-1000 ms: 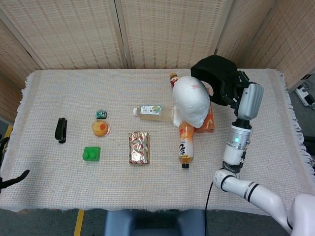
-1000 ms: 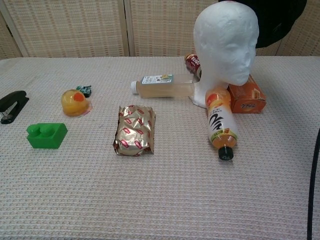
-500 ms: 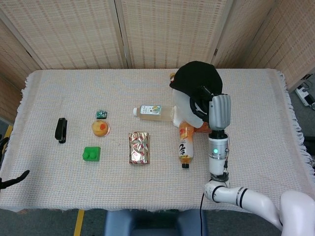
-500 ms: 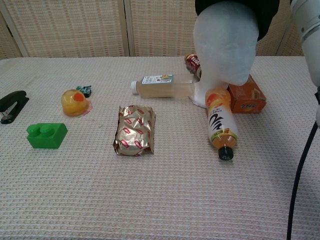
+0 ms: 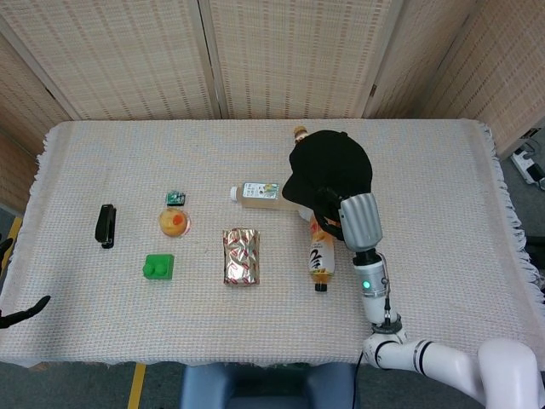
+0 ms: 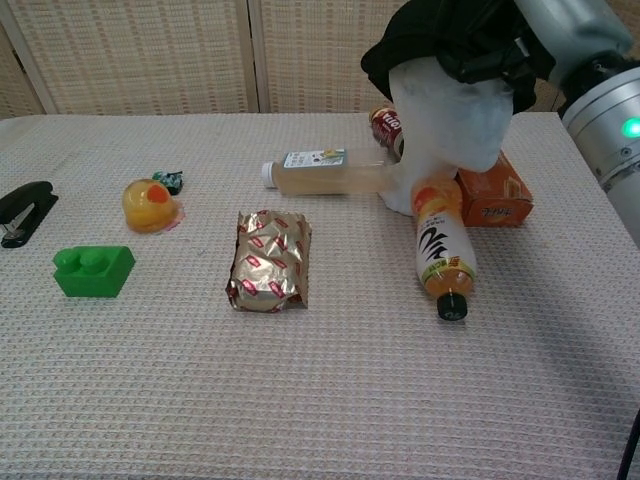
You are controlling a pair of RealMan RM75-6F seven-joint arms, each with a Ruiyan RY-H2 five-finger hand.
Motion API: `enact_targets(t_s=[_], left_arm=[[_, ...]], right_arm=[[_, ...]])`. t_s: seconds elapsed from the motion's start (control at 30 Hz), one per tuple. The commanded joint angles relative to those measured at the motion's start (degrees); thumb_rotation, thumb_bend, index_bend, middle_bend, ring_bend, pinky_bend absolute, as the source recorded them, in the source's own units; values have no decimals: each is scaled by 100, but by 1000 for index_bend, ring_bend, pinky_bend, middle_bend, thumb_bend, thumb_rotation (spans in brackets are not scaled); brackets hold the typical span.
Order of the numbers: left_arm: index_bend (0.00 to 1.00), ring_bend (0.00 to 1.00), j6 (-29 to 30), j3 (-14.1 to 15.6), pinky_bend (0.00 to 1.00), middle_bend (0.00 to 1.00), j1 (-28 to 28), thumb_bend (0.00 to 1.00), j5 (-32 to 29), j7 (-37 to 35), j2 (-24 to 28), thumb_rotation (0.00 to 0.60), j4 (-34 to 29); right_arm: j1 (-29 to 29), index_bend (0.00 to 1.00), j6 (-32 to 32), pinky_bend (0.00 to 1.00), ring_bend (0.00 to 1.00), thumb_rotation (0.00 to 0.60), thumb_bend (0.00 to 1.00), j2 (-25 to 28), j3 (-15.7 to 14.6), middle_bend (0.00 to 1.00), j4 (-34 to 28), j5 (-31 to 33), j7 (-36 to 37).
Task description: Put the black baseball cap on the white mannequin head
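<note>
Fingers of the right hand grasp the cap, now sitting on the mannequin head; seat it level and well down before releasing, judging by its skewed brim; left hand open and empty.

This looks like a staged robot-testing room or lab rather than a home. A table under a woven off-white cloth stands before folding wicker screens that wall off the background, and a power strip lies on the grey floor at the right. Unrelated props are spread out apart: a stapler, a green block, a foil packet and drink bottles.
</note>
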Motion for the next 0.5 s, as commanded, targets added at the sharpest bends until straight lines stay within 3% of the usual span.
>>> enact_targets(t_s=[0.03, 0.1, 0.17, 0.27, 0.37, 0.5], left_arm=[[0, 0, -28, 2, 212, 0, 0, 170, -19, -16, 16, 600, -16], [0, 0, -35, 0, 212, 0, 0, 171, -30, -9, 24, 600, -25], [0, 0, -31, -4, 213, 0, 1, 173, -31, -3, 26, 600, -30], [0, 0, -38, -3, 213, 0, 2, 174, -36, 3, 29, 600, -40], [0, 1, -47, 5, 213, 0, 4, 176, -31, -2, 42, 600, -63], [0, 3, -37, 15, 213, 0, 11, 177, -12, 13, 50, 600, -80]], right_arm=[[-78, 682, -37, 1000, 1000, 600, 488, -76, -103, 1000, 172, -55, 54], [-110, 646, 14, 1000, 1000, 600, 462, -90, -111, 1000, 226, -104, 99], [-135, 534, 38, 1000, 1000, 600, 405, -62, -113, 1000, 222, -142, 108], [-190, 227, 39, 1000, 1000, 600, 295, 61, -152, 1000, 151, -211, 68], [-306, 25, 5, 1000, 1000, 600, 226, 273, -232, 977, -72, -241, -29], [-501, 0, -3, 1000, 946, 600, 165, 651, -367, 832, -504, -302, -206]])
